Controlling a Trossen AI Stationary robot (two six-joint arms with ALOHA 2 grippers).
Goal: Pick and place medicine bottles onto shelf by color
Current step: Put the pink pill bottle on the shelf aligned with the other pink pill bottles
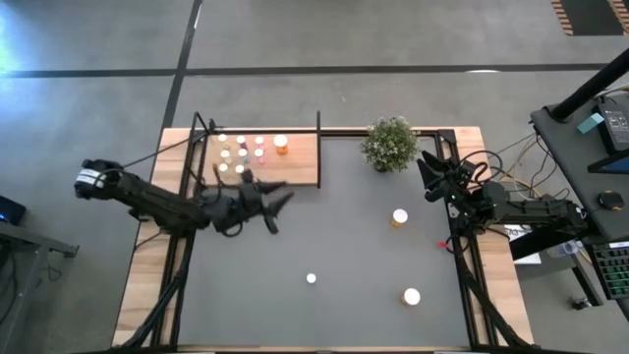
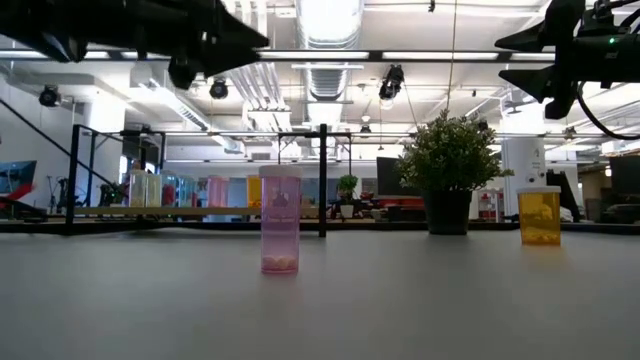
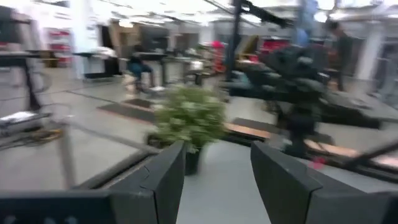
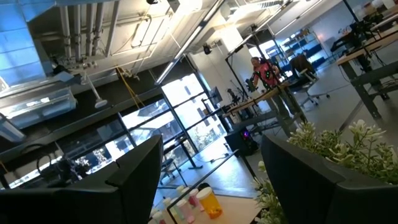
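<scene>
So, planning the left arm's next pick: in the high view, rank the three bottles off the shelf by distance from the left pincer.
From the left pincer:
1. Small white-capped bottle, table centre-front.
2. Orange bottle, right of centre, below the plant.
3. Front-right bottle, near the table's right edge.

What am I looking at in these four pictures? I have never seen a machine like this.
It is a robot with two dark arms at a grey table. One picture looks straight down, one looks level across the tabletop, and two come from cameras on the arms' wrists.

The left gripper hangs open and empty beside the wooden shelf, where several small medicine bottles already stand. The right gripper waits, open and empty, next to the potted plant.

Three bottles remain on the table: an orange bottle, a pink bottle, which the overhead picture shows only as a white cap, and another bottle near the front.
</scene>
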